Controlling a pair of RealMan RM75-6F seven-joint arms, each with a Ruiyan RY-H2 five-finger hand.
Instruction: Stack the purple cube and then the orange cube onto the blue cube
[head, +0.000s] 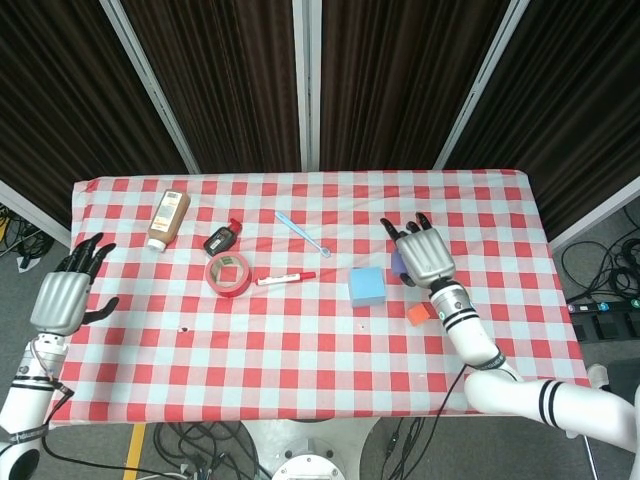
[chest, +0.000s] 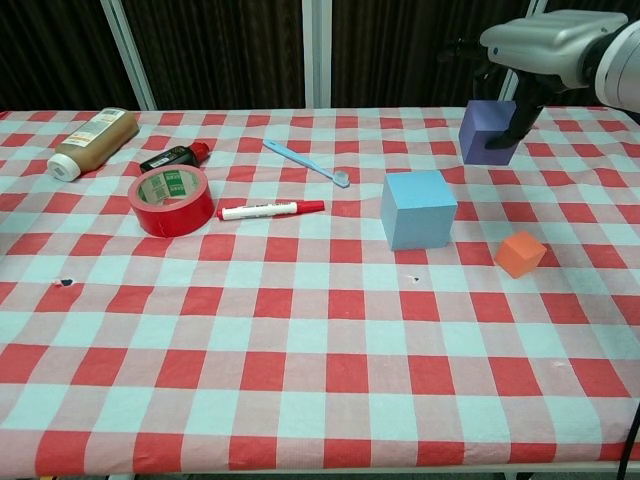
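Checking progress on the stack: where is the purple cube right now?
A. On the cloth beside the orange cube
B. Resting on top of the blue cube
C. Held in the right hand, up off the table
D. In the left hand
C: the right hand grips the purple cube in the air, above and behind the blue cube, whose top is bare.

The red-and-white checked tablecloth (chest: 300, 330) is lit brightly and evenly from above, and only short soft shadows are cast (for example beside the light blue cube (chest: 418, 208)). The dark pleated curtains (head: 230, 80) are left dim. Both views are sharp, without glare.
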